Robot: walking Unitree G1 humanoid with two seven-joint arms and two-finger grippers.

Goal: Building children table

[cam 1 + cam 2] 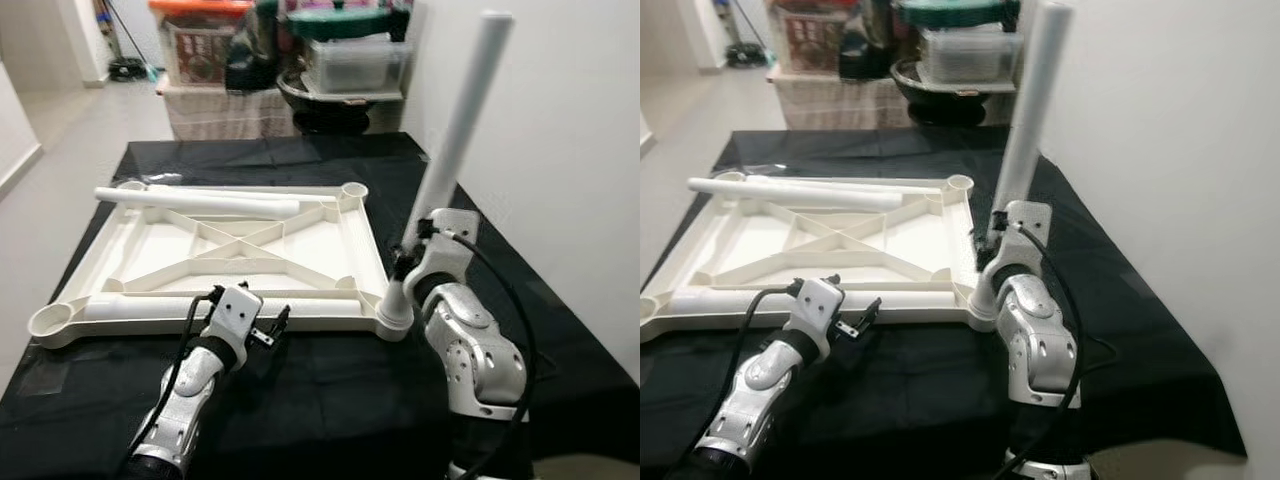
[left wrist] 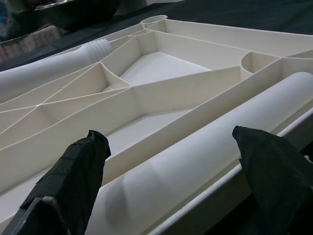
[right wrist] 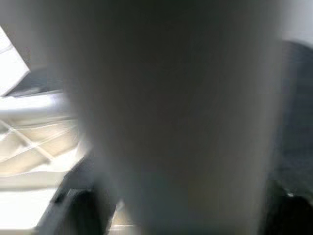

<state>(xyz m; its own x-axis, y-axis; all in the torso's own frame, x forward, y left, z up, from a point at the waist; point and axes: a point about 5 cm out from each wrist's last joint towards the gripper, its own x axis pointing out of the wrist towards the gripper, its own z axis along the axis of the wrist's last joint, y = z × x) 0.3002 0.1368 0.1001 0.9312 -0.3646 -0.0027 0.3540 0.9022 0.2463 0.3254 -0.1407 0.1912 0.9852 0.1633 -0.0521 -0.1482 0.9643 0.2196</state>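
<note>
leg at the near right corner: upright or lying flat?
Upright, leaning slightly. The leg rises from the tabletop's corner socket, with the right pincer against it.

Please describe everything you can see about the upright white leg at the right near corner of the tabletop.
The leg is a long round tube of smooth white plastic, plain along its length, with a closed rounded top. It stands nearly upright, leaning slightly to the right, close to the white wall. Its lower end sits in the round socket at the right near corner of the upturned tabletop, which lies on a black cloth. The right gripper holds it low down, just above the socket.
</note>
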